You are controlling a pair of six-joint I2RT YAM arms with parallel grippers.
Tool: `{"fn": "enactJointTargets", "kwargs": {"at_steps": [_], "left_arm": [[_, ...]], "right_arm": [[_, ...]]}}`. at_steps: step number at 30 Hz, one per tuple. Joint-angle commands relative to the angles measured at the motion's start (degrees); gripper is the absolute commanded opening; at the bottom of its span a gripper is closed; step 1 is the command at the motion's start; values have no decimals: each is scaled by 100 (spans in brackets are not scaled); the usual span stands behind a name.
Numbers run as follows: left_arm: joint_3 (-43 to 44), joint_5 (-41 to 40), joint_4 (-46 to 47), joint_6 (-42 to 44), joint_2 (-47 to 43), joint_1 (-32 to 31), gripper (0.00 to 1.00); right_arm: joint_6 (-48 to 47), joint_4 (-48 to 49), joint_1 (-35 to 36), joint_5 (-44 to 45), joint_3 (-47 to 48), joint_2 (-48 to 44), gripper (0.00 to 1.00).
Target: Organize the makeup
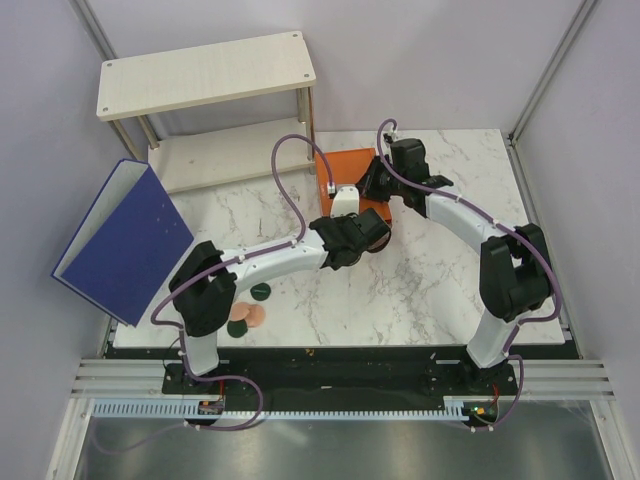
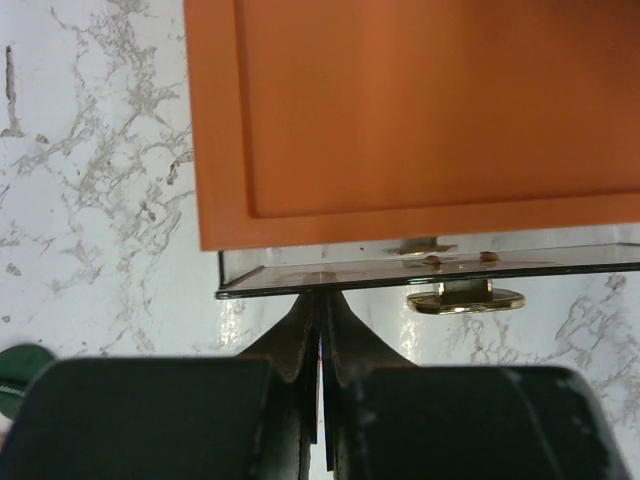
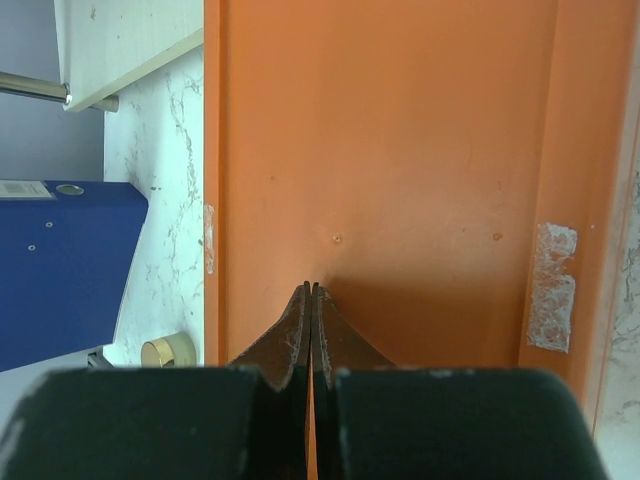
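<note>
Some of the makeup lies near the table's front left: two dark green round compacts [image 1: 261,291] [image 1: 237,326] and two peach discs [image 1: 254,316]. A gold-rimmed jar [image 3: 167,350] stands beside the orange drawer box [image 1: 345,172]. My left gripper [image 2: 320,298] is shut and empty, its tips against the front edge of the box's clear drawer [image 2: 300,280], left of the gold handle [image 2: 465,298]. My right gripper [image 3: 312,289] is shut and empty, its tips on or just over the box's orange top [image 3: 400,150]. The tubes are out of view.
A big blue binder [image 1: 125,240] stands open at the table's left edge. A two-level wooden shelf [image 1: 205,75] is at the back left. Both arms meet at the orange box, the right arm [image 1: 470,225] curving in from the right side.
</note>
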Motion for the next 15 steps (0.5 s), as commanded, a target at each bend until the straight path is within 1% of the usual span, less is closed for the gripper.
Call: {"fn": "enactJointTargets", "kwargs": {"at_steps": [1,5,9,12,15], "left_arm": [[541,-103,359,-333,272,69,2],[709,-121,341,-298,413,87,2],[656,-191,315,-341,378,166,2],[586,-24,315,-473,360,306,2],[621,81,323,-412,378,394,2]], "right_arm": [[-233,-1061,26,148,-371,130,0],[-251,-1061,26,157,-433,60,0],[-269,-1061,17,148,-442,16,0],[-269,-1061,26,78,-407,33,0],[-269,-1061,26,51,-363,33,0]]}}
